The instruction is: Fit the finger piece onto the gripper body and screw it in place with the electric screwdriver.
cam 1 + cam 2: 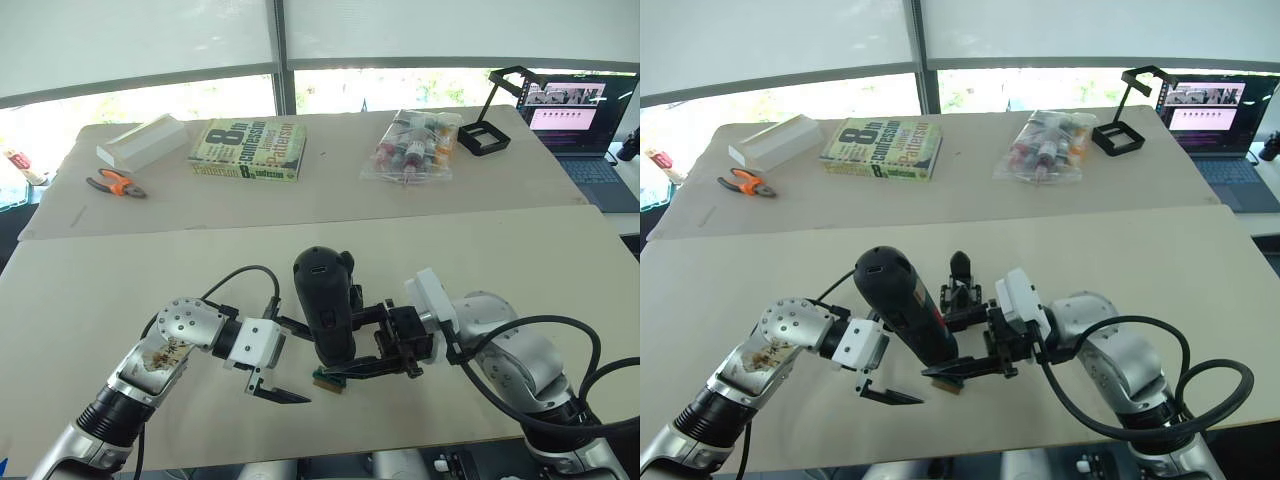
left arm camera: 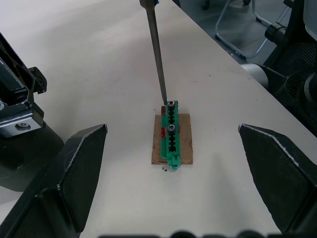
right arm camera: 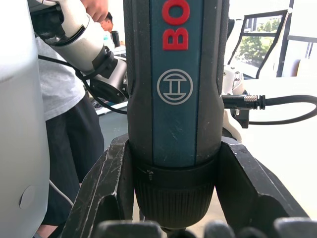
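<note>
Black screwdriver body, i.e. the electric screwdriver (image 1: 324, 305), is clamped between the right gripper (image 1: 372, 345) fingers; the right wrist view shows both fingers (image 3: 106, 191) pressed against its lower collar, blue label strip with red lettering facing the camera. Tool stands roughly upright near the table's (image 1: 80, 280) front edge, butt end up. Its thin metal bit (image 2: 157, 49) comes down onto the small green-and-brown block (image 2: 171, 138), tip at the top screw of the green strip. Block lies flat on the table under the tool.

Left gripper (image 1: 275, 360) sits just beside the screwdriver on the robot's left, claw spread wide, nothing in it; in the left wrist view its two fingers (image 2: 74, 171) straddle the block without touching it.

Gripper body (image 1: 960, 285) stands on the table just behind the screwdriver, pointed finger up, partly hidden by the tool. Cannot tell where the finger piece is.

Far side of table: book (image 1: 250, 150), orange-handled pliers (image 1: 117, 183), white box (image 1: 142, 142), bag of bottles (image 1: 412, 145), black stand (image 1: 497, 110), laptop (image 1: 578, 125). A person (image 3: 69, 109) stands in the background of the right wrist view.
</note>
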